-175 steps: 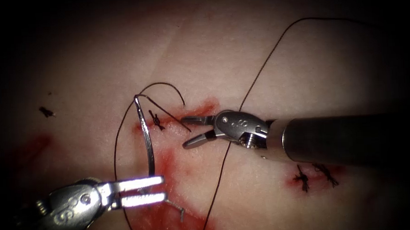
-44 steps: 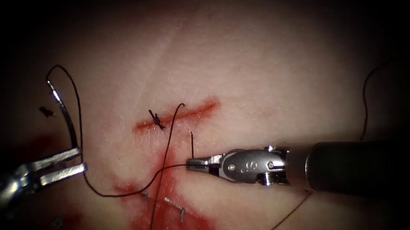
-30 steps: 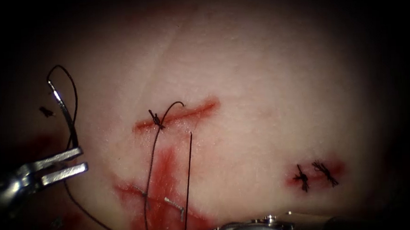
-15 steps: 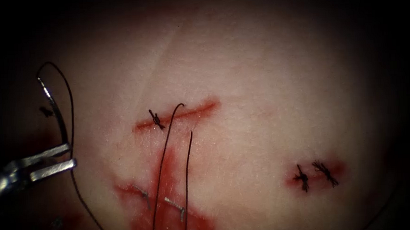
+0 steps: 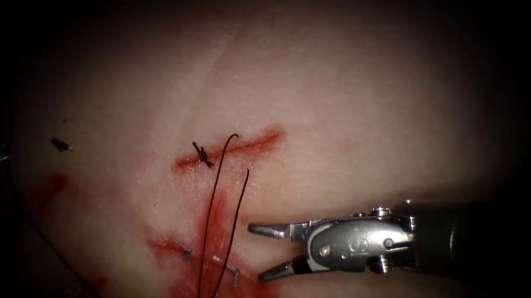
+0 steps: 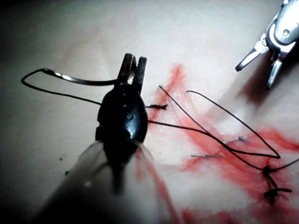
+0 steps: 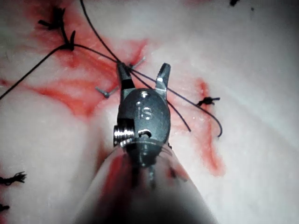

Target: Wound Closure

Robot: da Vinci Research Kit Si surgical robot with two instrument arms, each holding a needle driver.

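**Right tool open and empty below the cut; left tool holds the needle off the tissue**

The right arm's tool (image 5: 263,251) enters from the right edge of the endoscope view, shaft nearly level, wrist straight, tip pointing left. Its jaws stand spread apart and hold nothing. The tip lies below the cut (image 5: 229,149), just right of the two strands of thread (image 5: 211,206) that run down from the cut across the red fluid (image 5: 221,279). In the right wrist view the thread passes close by the spread jaws without being caught between them.

The left arm's tool (image 6: 132,65) appears in the left wrist view, shaft rising steeply, jaws clenched on the needle (image 6: 77,80) near one end of its curve. The needle extends sideways from the jaws, clear of the tissue (image 5: 348,102) and not entering it, with thread trailing from its far end.

A tied knot (image 5: 202,153) sits on the cut toward its left end.
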